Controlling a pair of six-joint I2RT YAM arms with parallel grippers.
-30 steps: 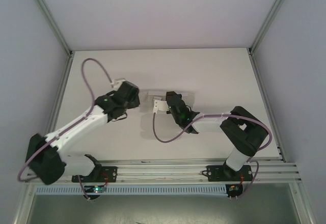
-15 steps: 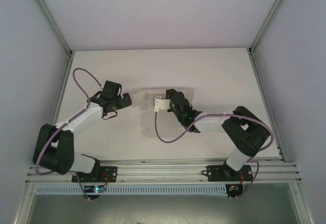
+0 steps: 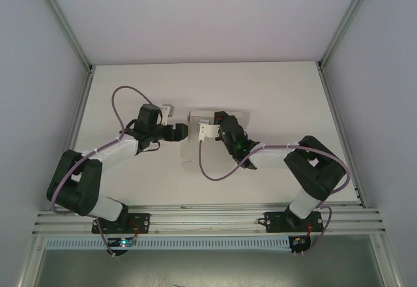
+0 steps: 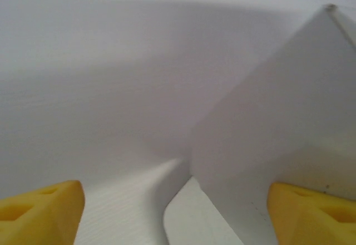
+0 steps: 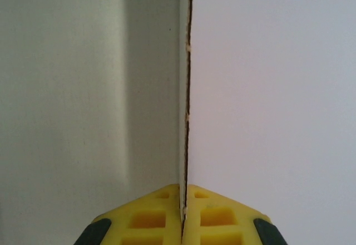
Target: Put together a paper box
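Observation:
The paper box (image 3: 197, 117) is white thin card, partly folded, at mid-table. In the left wrist view one panel (image 4: 267, 117) stands upright and a rounded flap (image 4: 192, 220) lies flat on the table beside it. My left gripper (image 3: 184, 132) points right at the box's left end, open; its yellow fingertips (image 4: 41, 214) sit wide apart, with the panel and flap between them (image 4: 178, 217) and not gripped. My right gripper (image 3: 215, 120) is shut on the box; its yellow pads (image 5: 161, 211) pinch the thin card edge (image 5: 186, 89), which runs straight up from them.
The white table (image 3: 273, 91) has metal frame posts at its left and right edges and a rail (image 3: 208, 218) along the near edge. Purple cables (image 3: 130, 94) loop over both arms. Grey walls enclose the far side.
My left arm has swung from the upper left toward the box's left end and turned to face it. The right gripper kept its hold while the box shifted slightly.

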